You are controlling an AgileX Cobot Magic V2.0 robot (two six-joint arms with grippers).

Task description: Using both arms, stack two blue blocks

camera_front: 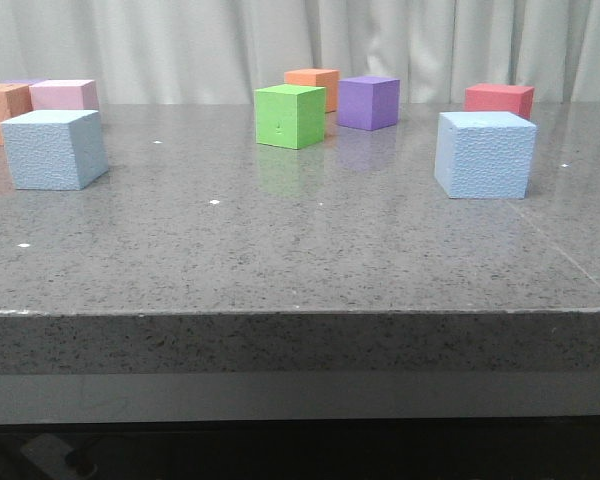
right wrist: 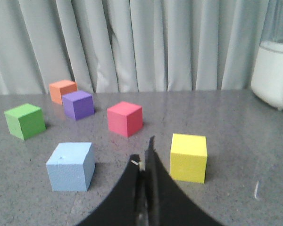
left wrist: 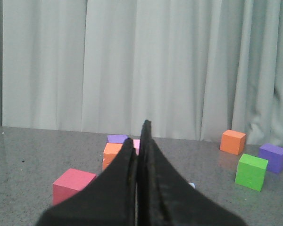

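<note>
Two pale blue blocks stand apart on the grey table: one at the left, one at the right. Neither gripper shows in the front view. In the left wrist view my left gripper is shut and empty, with its fingers pressed together above the table. Only a pale sliver, perhaps the left blue block, shows behind them. In the right wrist view my right gripper is shut and empty. The right blue block stands apart from it, off to one side.
A green cube, an orange cube, a purple cube and a red cube stand at the back. A pink cube and another orange cube are back left. A yellow cube and a white appliance show in the right wrist view.
</note>
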